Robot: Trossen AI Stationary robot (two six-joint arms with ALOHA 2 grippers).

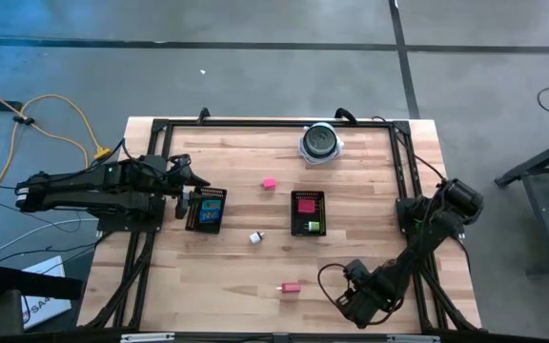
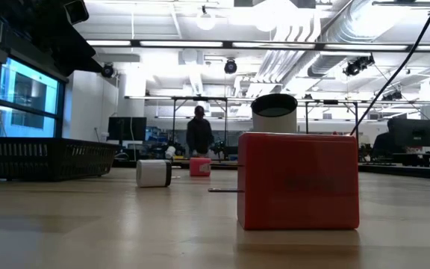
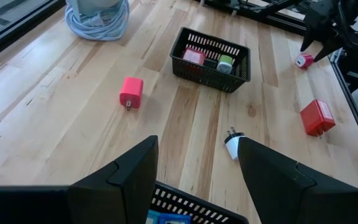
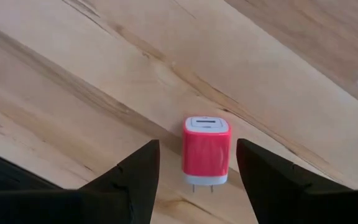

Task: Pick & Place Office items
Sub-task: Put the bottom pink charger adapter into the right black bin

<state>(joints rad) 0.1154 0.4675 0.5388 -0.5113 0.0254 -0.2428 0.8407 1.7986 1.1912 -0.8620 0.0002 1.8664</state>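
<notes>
Pink-and-white plastic wall charger (image 4: 206,151), one of the loose office items; lies flat on the bare wood near the table's front edge, just ahead of the right gripper (image 4: 197,180).

Condition of tool: right gripper's dark fingers (image 4: 135,177) stand spread, one either side of the charger and clear of it, nothing held. Left gripper (image 3: 197,180) waits over the left mesh tray (image 1: 205,210), fingers likewise apart and empty.

Handling, by judgement:
- Weight: light; a small hollow moulded block.
- Stiffness: rigid shell, should not give under a squeeze.
- Surface: glossy, likely slick; may squirt from a loose or off-centre pinch.
- Fragility: low for the body; the two thin metal prongs at one end are the part to spare.
- Grip point: across the two long flat pink sides at mid-length, fingers square to them; avoid the prong end and the white cap with its socket.

Related stock on table: red charger (image 1: 291,287) near the front, white plug (image 1: 254,237) at centre, small pink charger (image 1: 269,182) toward the rear; centre mesh tray (image 1: 308,212) already holding pink and green pieces; grey-and-black disc (image 1: 321,143) at the back edge.
</notes>
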